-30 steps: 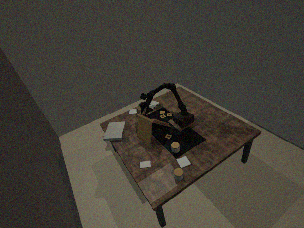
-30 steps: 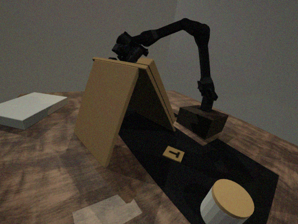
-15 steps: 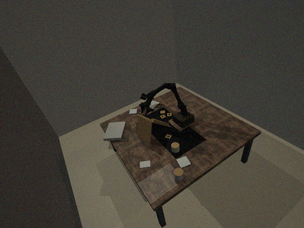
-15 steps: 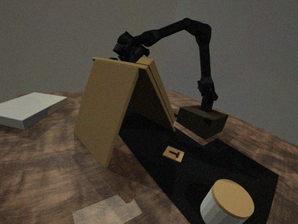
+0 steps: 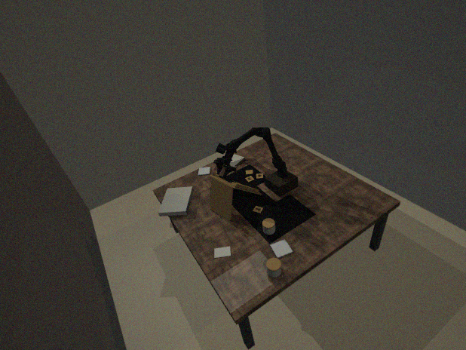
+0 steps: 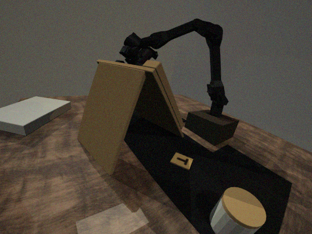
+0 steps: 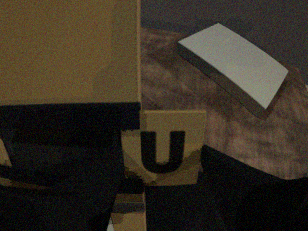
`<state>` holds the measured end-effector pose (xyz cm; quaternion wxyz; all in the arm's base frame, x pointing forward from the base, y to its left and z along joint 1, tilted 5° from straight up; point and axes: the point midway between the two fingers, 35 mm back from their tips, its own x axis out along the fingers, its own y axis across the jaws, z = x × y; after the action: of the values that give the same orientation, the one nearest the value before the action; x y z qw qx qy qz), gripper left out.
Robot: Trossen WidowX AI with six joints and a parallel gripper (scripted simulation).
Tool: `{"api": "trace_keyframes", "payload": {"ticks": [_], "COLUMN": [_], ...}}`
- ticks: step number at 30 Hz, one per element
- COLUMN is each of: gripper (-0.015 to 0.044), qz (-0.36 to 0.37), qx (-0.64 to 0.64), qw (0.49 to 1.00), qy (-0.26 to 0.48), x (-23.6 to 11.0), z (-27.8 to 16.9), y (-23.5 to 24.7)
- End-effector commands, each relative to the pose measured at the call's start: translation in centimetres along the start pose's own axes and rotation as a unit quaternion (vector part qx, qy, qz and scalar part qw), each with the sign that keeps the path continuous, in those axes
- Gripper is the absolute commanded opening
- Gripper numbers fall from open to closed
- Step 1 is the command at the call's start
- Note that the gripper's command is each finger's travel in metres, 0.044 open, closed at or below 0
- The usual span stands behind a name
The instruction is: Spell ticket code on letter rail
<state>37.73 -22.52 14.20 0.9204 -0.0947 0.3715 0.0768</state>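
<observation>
My gripper (image 5: pixel 222 170) (image 7: pixel 162 152) is shut on a tan tile marked U (image 7: pixel 162 148) and holds it at the side edge of the tan A-frame board (image 5: pixel 222 196) (image 6: pixel 113 111) (image 7: pixel 73 41). In the exterior view the fingers are hidden behind the board's ridge. A tile marked T (image 6: pixel 182 160) (image 5: pixel 257 209) lies flat on the black mat (image 5: pixel 290 215) (image 6: pixel 252 176). Three more tiles (image 5: pixel 254 175) lie on the mat behind the board; their letters are too small to read. The rail and the ticket's code cannot be made out.
Two lidded jars (image 5: pixel 268 225) (image 5: pixel 274 266) (image 6: pixel 238 212) stand near the mat's front. A white box (image 5: pixel 176 201) (image 6: pixel 30 113) (image 7: pixel 235 61) lies left of the board. Small white papers (image 5: pixel 222 252) (image 5: pixel 281 248) (image 5: pixel 203 170) lie about. The arm's base (image 6: pixel 210 126) sits right of the board.
</observation>
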Motion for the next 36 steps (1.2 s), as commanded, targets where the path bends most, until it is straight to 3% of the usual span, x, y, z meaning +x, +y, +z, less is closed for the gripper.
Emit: {"api": "trace_keyframes", "payload": {"ticks": [1,36], "gripper": [0.0000,0.0000], "qz": [0.000,0.001], "qx": [0.002,0.002], "qw": [1.000,1.000], "qy": [0.001,0.001], "x": [0.1,0.1], "z": [-0.1,-0.1], "y": [0.4,2.2]}}
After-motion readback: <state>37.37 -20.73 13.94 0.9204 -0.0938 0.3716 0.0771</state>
